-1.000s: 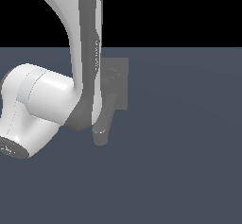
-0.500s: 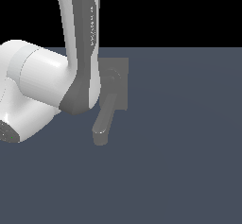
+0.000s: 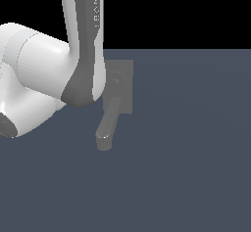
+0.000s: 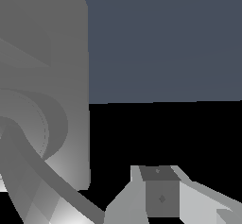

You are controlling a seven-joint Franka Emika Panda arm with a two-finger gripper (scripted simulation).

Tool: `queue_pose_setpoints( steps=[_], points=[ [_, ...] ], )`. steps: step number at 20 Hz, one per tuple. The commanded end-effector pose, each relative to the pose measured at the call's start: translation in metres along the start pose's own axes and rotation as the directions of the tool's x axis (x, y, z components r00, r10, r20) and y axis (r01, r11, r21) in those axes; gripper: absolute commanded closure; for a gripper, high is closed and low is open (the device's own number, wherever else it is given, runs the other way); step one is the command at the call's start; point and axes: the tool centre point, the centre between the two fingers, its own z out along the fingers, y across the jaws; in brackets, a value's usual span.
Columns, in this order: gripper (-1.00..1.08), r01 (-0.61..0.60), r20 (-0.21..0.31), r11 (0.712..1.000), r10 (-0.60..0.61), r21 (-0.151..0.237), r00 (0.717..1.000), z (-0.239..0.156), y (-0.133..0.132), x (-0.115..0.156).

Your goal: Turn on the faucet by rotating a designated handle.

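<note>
**Grey faucet on dark surface, partly behind robot arm**

Matte grey faucet [image 3: 119, 90] lying on a dark slate-blue tabletop [image 3: 196, 143], left of centre in the exterior view. Flat rectangular base plate [image 3: 127, 67] showing at the faucet's far end, with a round hub [image 3: 116, 78] set on it. Thick, rounded-end spout [image 3: 108, 123] reaching from the hub toward the camera and slightly to the exterior view's left, ending in a blunt tip resting over the tabletop. Left part of the base plate hidden behind the robot arm.

Close up in the wrist view: same base plate [image 4: 56, 38] filling one side as a large pale grey slab, the hub [image 4: 45, 124] as a raised ring on it. Broad, curved handle [image 4: 56, 183] running out from the hub as a wide, lit grey bar with a dark grey side edge, passing diagonally across the plate's lit lower corner.

Pincer [image 4: 163, 197] visible only in part in the wrist view: one pale grey finger with a darker square pad, just beside the handle's outer end. Contact with the handle impossible to confirm. Second finger out of frame, so open or closed cannot be told.

White-and-grey robot arm [image 3: 83, 40] descending from the top of the exterior view, a bulky white joint at the left, its dark grey lower link overlapping the faucet's base.
</note>
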Motion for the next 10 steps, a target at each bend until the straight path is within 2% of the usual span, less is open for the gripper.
queue_pose_setpoints(
  steps=[1, 10],
  points=[
    [1.08, 0.000, 0.011, 1.000, 0.000, -0.001, 1.000, 0.000, -0.002, -0.014],
    [1.08, -0.002, 0.014, 1.000, 0.002, -0.003, 1.000, 0.000, -0.012, -0.049]
  ],
)
